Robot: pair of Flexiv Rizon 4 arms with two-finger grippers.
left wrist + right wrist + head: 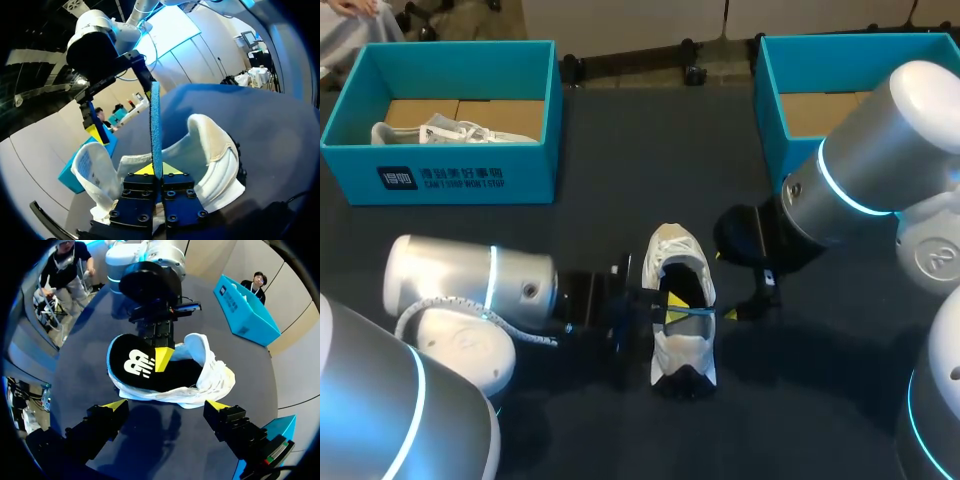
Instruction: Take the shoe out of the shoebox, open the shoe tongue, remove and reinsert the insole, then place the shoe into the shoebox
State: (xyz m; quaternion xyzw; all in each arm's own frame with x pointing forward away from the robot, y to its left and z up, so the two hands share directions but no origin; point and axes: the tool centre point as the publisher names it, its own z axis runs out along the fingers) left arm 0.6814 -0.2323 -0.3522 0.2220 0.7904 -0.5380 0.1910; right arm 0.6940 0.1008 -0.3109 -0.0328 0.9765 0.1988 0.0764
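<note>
Your left end effector pinches the insole on edge over the white shoe, probably to clear its opening. Your right end effector hovers spread beside the shoe on the tabletop, perhaps ready to steady it.
</note>
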